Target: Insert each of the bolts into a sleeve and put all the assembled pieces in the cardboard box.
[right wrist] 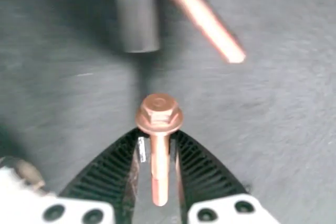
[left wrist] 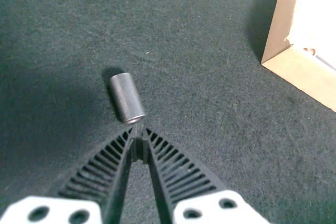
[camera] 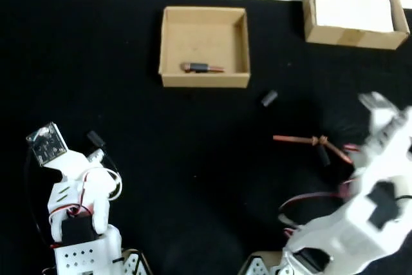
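Fingers of the right gripper (right wrist: 157, 136) are clamped on the shank of a copper bolt (right wrist: 159, 115), whose hex flange head sticks out just past the fingertips. Ahead of that head, with a small gap, a dark sleeve (right wrist: 135, 17) lies on the black cloth (right wrist: 283, 129), and the shank of a second bolt (right wrist: 202, 19) slants past the sleeve's far end. From the high camera the right arm (camera: 380, 185) stands at the table's right side, with these copper pieces just beside it. The left gripper (left wrist: 137, 137) sits low at the table's left side, its two ribbed fingers pressed together with nothing visible between them. A grey sleeve (left wrist: 127, 98) lies on its side directly in front of the tips, its open end towards them; whether it touches them I cannot tell. Between the arms and nearer the far edge sits the cardboard box (camera: 170, 43), and one assembled piece (camera: 201, 67), a bolt seated in a sleeve, lies on its floor near the front wall. A loose sleeve (camera: 269, 98) lies on the cloth just outside the box's front right corner. A second box (camera: 351, 35) with a white inside stands at the far right corner.
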Motion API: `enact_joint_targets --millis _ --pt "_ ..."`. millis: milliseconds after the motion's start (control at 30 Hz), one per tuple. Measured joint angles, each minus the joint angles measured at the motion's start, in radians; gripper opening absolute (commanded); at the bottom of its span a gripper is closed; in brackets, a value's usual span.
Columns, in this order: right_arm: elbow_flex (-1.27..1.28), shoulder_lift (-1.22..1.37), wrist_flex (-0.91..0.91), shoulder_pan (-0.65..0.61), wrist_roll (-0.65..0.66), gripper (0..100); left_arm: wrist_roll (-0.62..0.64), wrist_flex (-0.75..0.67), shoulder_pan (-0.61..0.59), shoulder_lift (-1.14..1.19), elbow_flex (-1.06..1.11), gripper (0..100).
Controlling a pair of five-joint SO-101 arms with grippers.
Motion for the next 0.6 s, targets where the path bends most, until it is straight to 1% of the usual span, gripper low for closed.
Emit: enact_joint_targets --millis 133,333,467,600 --pt "0.0 -0.094 0.043 -0.172 -0.132 0.6 0.0 0.0 0.0 0.0 0.0 1" --pt "0.002 -0.103 0.035 -0.443 -0.319 0.6 0.0 0.0 0.0 0.0 0.0 1" --pt "0.002 -0.103 -0.066 -0.606 -0.422 0.6 0.0 0.0 -0.003 0.0 0.0 1" --pt "0.032 -0.103 -0.16 -0.738 -0.47 1.1 0.0 0.0 -0.035 0.0 0.0 1"
